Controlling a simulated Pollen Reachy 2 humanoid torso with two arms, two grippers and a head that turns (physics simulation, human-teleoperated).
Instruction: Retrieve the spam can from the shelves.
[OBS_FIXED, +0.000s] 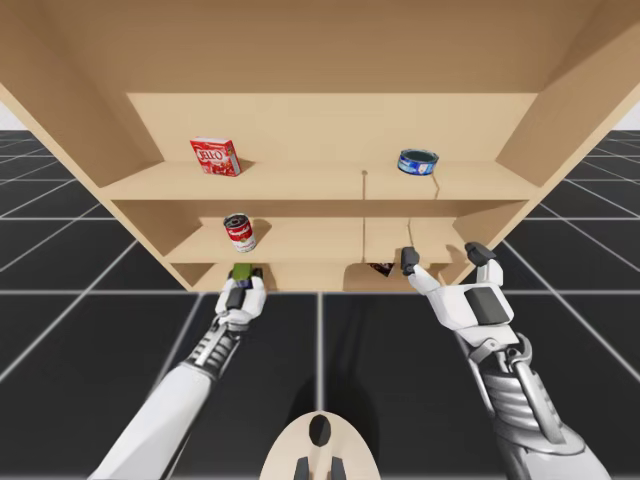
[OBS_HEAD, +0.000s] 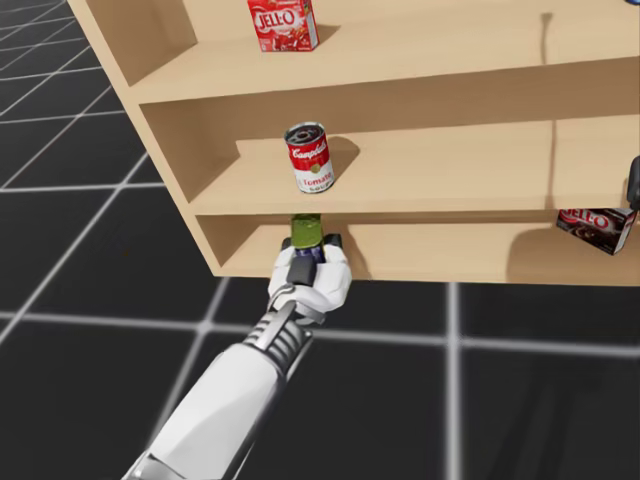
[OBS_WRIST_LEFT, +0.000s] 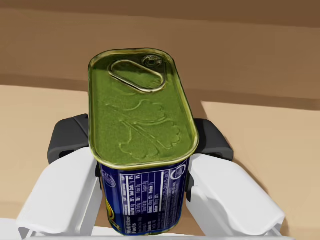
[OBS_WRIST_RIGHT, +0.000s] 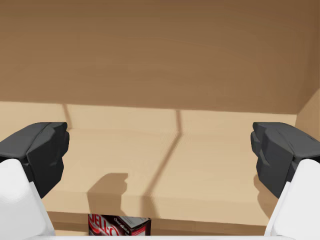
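The spam can (OBS_WRIST_LEFT: 140, 115) is an oblong tin with a green-gold lid and blue sides. It stands upright between the fingers of my left gripper (OBS_WRIST_LEFT: 141, 142), and both pads press its sides. In the high view the can (OBS_FIXED: 243, 271) and my left gripper (OBS_FIXED: 243, 287) are at the front lip of the lowest shelf, left bay. The head view shows the can (OBS_HEAD: 307, 231) just under the middle shelf board, with my left gripper (OBS_HEAD: 310, 252) around it. My right gripper (OBS_FIXED: 446, 258) is open in front of the right bay, and nothing lies between its fingers (OBS_WRIST_RIGHT: 40, 150).
The wooden shelves (OBS_FIXED: 320, 185) hold a red box (OBS_FIXED: 215, 157) and a flat blue can (OBS_FIXED: 417, 162) on top. A red-and-white soup can (OBS_HEAD: 309, 157) stands on the middle shelf above my left gripper. A dark box (OBS_WRIST_RIGHT: 119, 226) lies on the lowest shelf under my right gripper.
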